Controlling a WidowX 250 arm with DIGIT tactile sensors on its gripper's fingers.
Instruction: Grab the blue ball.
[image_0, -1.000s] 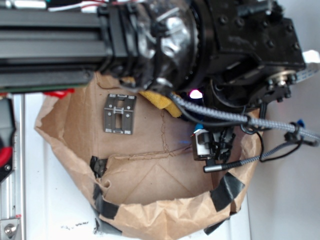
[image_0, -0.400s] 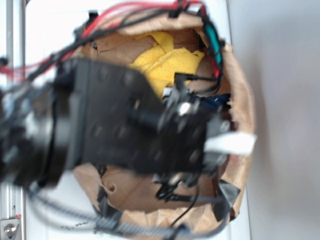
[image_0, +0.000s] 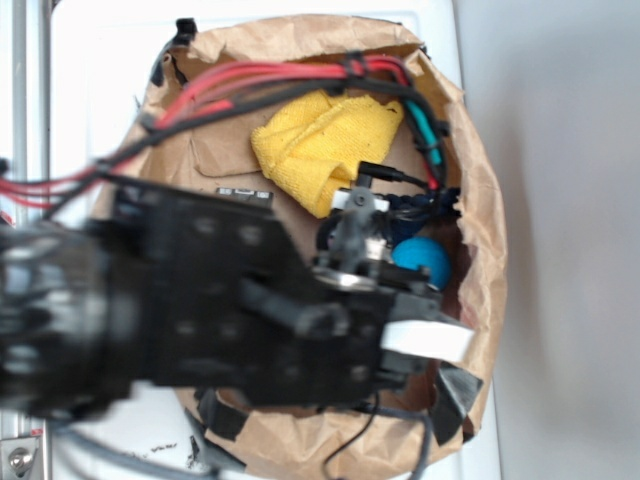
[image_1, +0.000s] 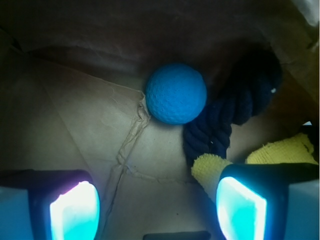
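The exterior view looks straight down from above, the arm (image_0: 180, 320) blurred close beneath it. The wrist view sits low inside the bag (image_0: 480, 200), facing its floor. Both share the ball (image_0: 422, 262) (image_1: 176, 93), toward 3 o'clock from overhead.

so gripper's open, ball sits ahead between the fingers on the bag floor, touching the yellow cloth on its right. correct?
Not quite. In the wrist view the blue ball touches the dark navy rope on its right, not the yellow cloth, which lies nearer the camera, apart from the ball. The rest holds: the gripper is open and the ball sits ahead on the paper bag floor.
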